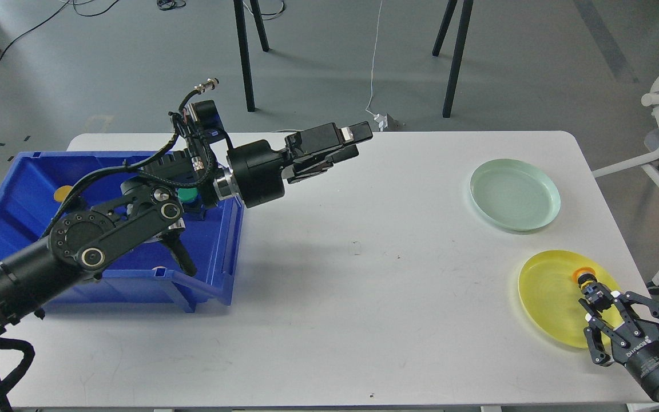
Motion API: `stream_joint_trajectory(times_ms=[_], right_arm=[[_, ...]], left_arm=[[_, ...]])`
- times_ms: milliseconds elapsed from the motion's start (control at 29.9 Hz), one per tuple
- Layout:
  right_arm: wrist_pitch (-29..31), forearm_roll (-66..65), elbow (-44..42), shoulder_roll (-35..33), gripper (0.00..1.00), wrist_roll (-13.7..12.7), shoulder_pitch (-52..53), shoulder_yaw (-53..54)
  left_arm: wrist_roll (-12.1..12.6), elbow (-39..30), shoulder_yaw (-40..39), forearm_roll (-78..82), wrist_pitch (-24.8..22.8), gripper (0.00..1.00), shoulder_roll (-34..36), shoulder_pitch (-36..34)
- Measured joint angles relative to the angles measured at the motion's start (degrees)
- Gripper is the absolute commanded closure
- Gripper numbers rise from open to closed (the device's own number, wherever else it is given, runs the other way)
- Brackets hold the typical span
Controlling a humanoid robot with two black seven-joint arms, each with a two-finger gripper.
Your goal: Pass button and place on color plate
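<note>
Head view takes in the white table (pixel 329 286), then the blue bin (pixel 15 206) at its left, holding a green button (pixel 187 195) and a yellow one (pixel 63 193). The yellow plate (pixel 547 297) and pale green plate (pixel 514 194) sit right. The left gripper (pixel 344 146) hangs above the table, fingers open around nothing visible. The right gripper (pixel 590 292) seems clamped on the orange button (pixel 583 276), over the yellow plate. Small, light, rigid and smooth; pinch its sides

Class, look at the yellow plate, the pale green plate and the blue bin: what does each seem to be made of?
Yellow plate: probably translucent plastic, since the table tints through it. Pale green plate: likely the same, with a frosted, slightly glossy look. Blue bin: seemingly opaque moulded plastic with a smooth sheen.
</note>
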Motion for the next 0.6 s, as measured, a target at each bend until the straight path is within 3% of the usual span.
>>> stream_joint_trajectory(times_ms=[134, 368, 602], right_arm=[[0.0, 0.1, 0.4, 0.3, 0.45, 0.0, 0.2, 0.3], [0.0, 0.1, 3.0, 0.7, 0.21, 0.1, 2.7, 1.4], [0.0, 0.1, 6.1, 1.2, 0.06, 0.2, 13.9, 1.6]], left_arm=[[0.0, 0.0, -0.1, 0.0, 0.0, 0.16, 0.0, 0.0], [0.0, 0.0, -0.4, -3.0, 0.0, 0.16, 0.1, 0.0], [0.0, 0.0, -7.0, -9.6, -0.6, 0.15, 4.1, 2.5]])
